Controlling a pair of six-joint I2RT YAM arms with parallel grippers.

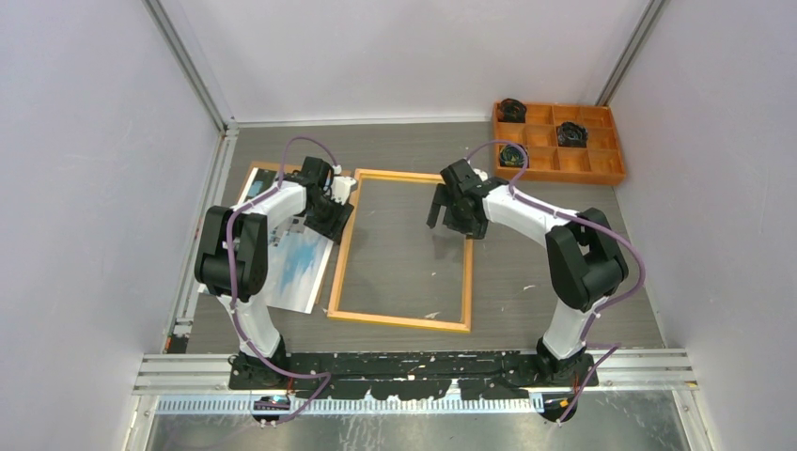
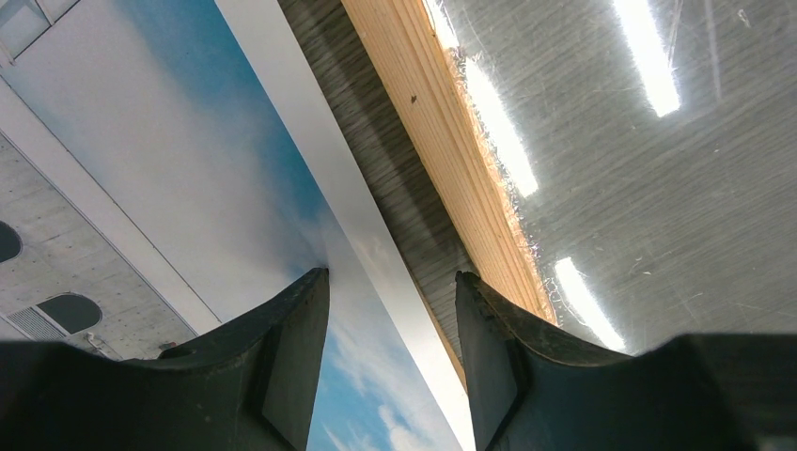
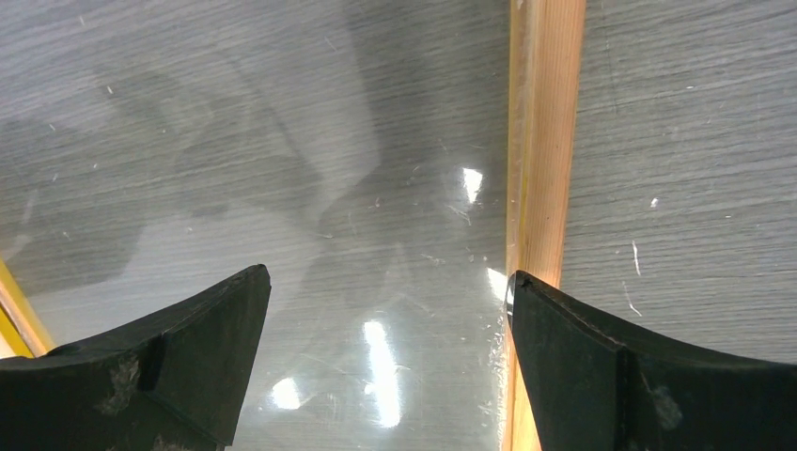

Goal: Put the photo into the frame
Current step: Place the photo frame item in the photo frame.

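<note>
The photo [image 1: 299, 268] lies face up on the table's left side, blue sky showing. The frame [image 1: 399, 321] lies beside it in the middle, wood-coloured side up, with a clear sheet [image 1: 404, 244] inside. My left gripper [image 1: 331, 209] is open and low over the photo's right edge. In the left wrist view its fingers [image 2: 301, 310] straddle the photo's white margin [image 2: 310, 141], and the frame's left rail [image 2: 461, 160] lies just beyond. My right gripper [image 1: 449, 214] is open and empty over the frame's right part. Its right finger [image 3: 564, 319] is at the right rail [image 3: 543, 141].
An orange compartment tray [image 1: 601, 169] with small black parts stands at the back right. A brown board edge [image 1: 268, 167] shows under the photo's far end. Grey walls and metal rails bound the table on the left, back and right.
</note>
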